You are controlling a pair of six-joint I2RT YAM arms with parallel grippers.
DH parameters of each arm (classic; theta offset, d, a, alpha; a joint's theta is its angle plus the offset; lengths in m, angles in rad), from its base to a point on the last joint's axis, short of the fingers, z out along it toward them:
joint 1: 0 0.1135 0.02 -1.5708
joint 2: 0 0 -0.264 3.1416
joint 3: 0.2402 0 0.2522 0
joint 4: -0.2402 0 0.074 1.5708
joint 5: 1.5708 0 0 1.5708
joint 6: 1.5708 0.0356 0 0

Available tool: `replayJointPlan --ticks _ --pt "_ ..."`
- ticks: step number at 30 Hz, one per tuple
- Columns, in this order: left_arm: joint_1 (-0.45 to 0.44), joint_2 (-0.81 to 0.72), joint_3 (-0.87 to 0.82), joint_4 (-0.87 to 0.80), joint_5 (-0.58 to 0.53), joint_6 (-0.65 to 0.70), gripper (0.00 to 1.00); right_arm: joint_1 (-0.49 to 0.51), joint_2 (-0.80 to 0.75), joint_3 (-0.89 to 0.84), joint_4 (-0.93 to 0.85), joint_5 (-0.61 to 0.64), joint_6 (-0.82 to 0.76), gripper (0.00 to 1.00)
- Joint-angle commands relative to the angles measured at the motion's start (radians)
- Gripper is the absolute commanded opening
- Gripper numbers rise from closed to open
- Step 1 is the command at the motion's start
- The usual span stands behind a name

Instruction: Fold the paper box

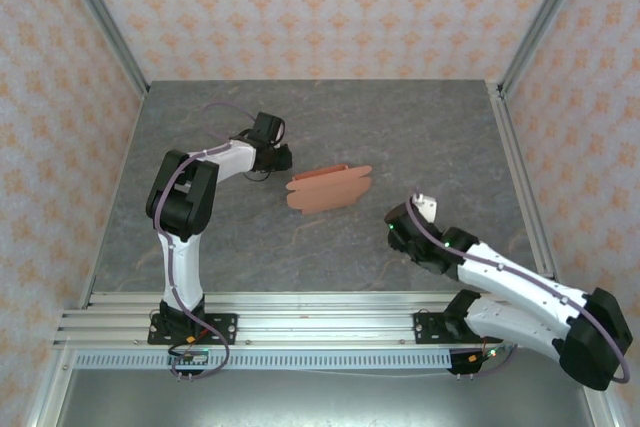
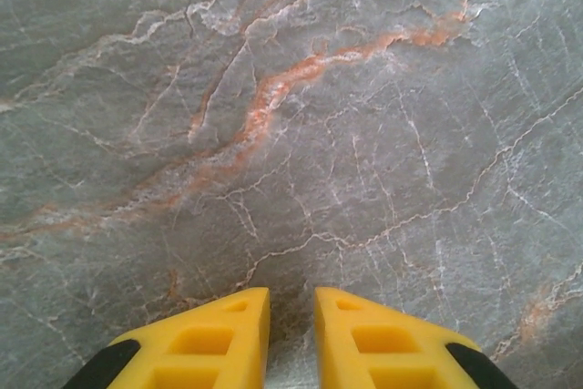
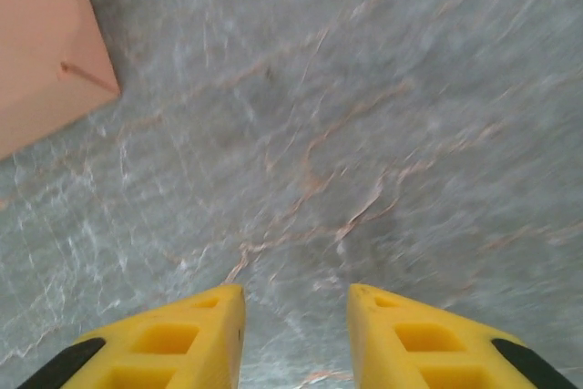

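The paper box (image 1: 328,189) is salmon-orange card lying flattish on the grey marble table (image 1: 400,137), near the middle. One of its corners shows at the upper left of the right wrist view (image 3: 46,52). My left gripper (image 1: 278,157) hovers just left of the box. Its yellow fingers (image 2: 291,293) stand a narrow gap apart over bare marble, with nothing between them. My right gripper (image 1: 402,227) is to the right of the box and nearer to me, apart from it. Its fingers (image 3: 296,289) stand wider apart over bare table and hold nothing.
Patterned walls with metal corner posts (image 1: 110,32) close in the table on three sides. A slotted aluminium rail (image 1: 300,312) carrying both arm bases runs along the near edge. Bare marble stretches behind the box and in front of it.
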Motion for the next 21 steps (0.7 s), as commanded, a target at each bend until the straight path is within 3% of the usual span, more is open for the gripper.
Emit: replayJointPlan --ticks 1,8,12,21 --pt "-0.005 0.006 -0.017 -0.036 -0.021 0.017 0.19 0.047 0.068 -0.013 0.243 -0.055 0.103 0.35" --pt "-0.009 0.01 -0.075 -0.004 -0.023 -0.007 0.17 0.083 0.291 0.021 0.436 -0.148 0.101 0.35" --pt "-0.011 0.001 -0.101 0.014 -0.003 -0.009 0.15 0.08 0.383 0.056 0.476 -0.133 0.09 0.36" --pt "-0.049 -0.059 -0.198 0.08 0.046 -0.016 0.15 0.006 0.608 0.211 0.534 -0.22 0.037 0.33"
